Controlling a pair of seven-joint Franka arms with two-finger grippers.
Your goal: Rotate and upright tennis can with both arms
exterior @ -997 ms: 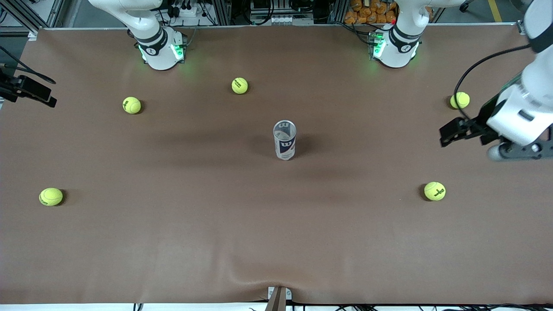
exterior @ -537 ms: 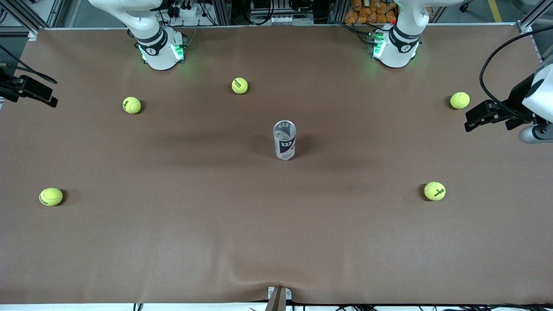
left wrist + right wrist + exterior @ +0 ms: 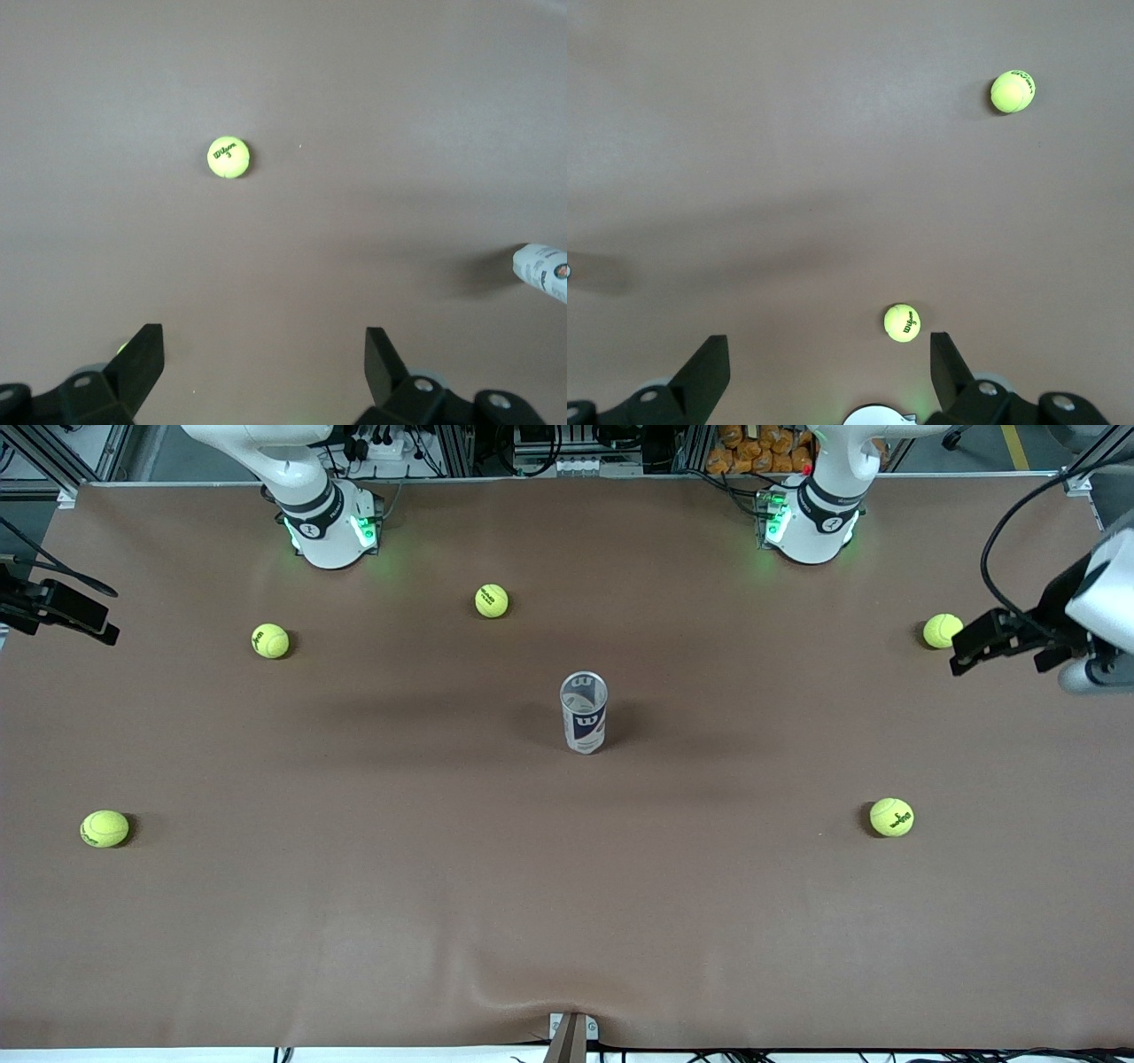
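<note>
The tennis can [image 3: 584, 713] stands upright in the middle of the table, open silver rim up, navy-and-white label with the "W" facing the front camera. Its edge shows in the left wrist view [image 3: 542, 270]. My left gripper [image 3: 967, 645] is open and empty, up in the air over the left arm's end of the table, beside a tennis ball [image 3: 943, 631]; it shows open in the left wrist view [image 3: 264, 354]. My right gripper [image 3: 84, 615] waits open and empty over the right arm's end of the table, and shows open in the right wrist view [image 3: 828, 359].
Several yellow-green tennis balls lie scattered on the brown table [image 3: 354, 921]: one [image 3: 492, 600] and one [image 3: 270, 640] near the right arm's base, one [image 3: 104, 828] and one [image 3: 891, 817] nearer the front camera. The wrist views show balls [image 3: 229, 158], [image 3: 902, 322], [image 3: 1013, 91].
My left gripper has drawn away from the can toward the left arm's end of the table, and now hangs by the ball there. The can and the right arm have not moved.
</note>
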